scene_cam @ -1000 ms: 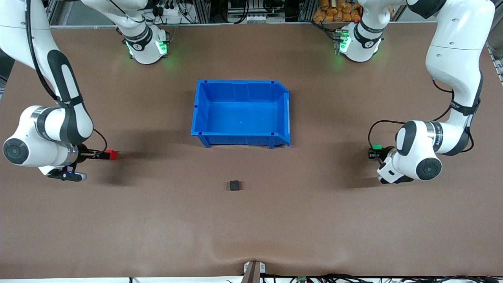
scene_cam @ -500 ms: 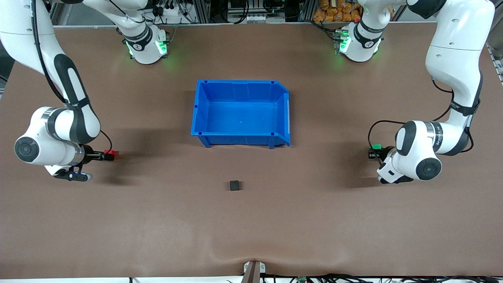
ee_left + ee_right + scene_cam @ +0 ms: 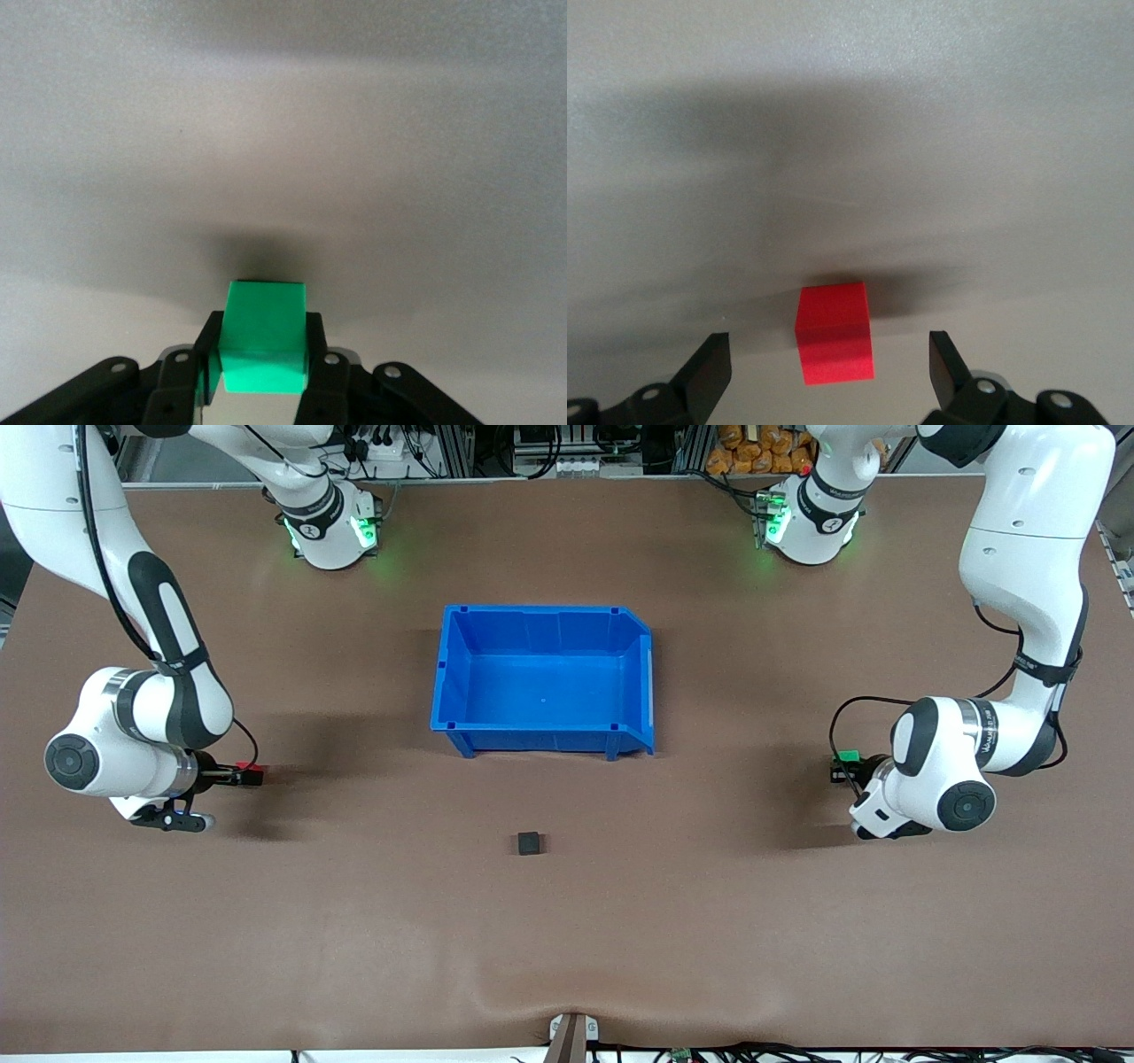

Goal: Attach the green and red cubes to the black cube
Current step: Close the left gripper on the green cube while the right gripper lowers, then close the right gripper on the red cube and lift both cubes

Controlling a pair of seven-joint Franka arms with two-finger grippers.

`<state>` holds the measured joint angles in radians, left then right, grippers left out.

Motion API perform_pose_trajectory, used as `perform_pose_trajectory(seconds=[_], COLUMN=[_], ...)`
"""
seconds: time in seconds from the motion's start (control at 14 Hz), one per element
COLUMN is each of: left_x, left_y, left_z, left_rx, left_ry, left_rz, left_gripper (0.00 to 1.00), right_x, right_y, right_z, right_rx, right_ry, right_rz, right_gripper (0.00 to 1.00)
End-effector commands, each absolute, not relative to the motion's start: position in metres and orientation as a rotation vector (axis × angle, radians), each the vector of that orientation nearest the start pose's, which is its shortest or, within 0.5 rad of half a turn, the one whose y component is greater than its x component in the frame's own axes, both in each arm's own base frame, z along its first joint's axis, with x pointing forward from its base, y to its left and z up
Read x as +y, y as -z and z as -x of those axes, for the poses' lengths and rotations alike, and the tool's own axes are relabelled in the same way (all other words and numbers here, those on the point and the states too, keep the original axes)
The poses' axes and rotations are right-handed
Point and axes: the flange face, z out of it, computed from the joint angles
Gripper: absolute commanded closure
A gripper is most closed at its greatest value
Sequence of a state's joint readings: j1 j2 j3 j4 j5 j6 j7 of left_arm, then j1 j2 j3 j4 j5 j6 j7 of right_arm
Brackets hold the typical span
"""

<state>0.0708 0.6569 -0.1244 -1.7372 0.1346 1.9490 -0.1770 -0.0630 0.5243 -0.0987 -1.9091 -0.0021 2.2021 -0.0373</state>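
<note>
A brown table [image 3: 567, 957] is filling the frame, a blue bin [image 3: 542, 680] sitting at its centre. Lower centre, the black cube [image 3: 529, 842] is lying alone. At mid-right, the left hand [image 3: 840, 769] is clamping the green cube [image 3: 263, 336]. At mid-left, the right hand [image 3: 830, 363] is straddling the red cube [image 3: 834, 332], fingers spread; the arms are partly hiding both hands.

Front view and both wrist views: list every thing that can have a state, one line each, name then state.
left gripper: shut on the green cube, at the left arm's end of the table.
green cube: clamped between the fingers.
right gripper: open, straddling the red cube without touching it.
red cube: free on the table, at the right arm's end.
black cube: alone on the table, nothing attached.
blue bin: upright, empty.
</note>
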Motion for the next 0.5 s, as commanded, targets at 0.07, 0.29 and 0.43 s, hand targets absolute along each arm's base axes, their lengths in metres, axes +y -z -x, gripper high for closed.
perform_pose_trajectory(seconds=[0.07,0.29,0.43], left_x=[-0.025,-0.028,-0.026], left_y=[-0.183,-0.196,-0.203], left_z=[-0.618,-0.625,-0.626], left_rx=[-0.085,-0.129,-0.140], left_ry=[-0.628,-0.600,-0.582], left_rz=[2.993,2.987,2.991], left_gripper=[0.70,0.69,0.69], right_x=[-0.095,-0.095,-0.096], right_y=[-0.194,-0.194,-0.194], right_z=[-0.592,-0.591,-0.591], right_rx=[0.150,0.148,0.150], right_ry=[-0.349,-0.352,-0.352], right_rz=[3.152,3.151,3.151], right_gripper=[0.14,0.31,0.39])
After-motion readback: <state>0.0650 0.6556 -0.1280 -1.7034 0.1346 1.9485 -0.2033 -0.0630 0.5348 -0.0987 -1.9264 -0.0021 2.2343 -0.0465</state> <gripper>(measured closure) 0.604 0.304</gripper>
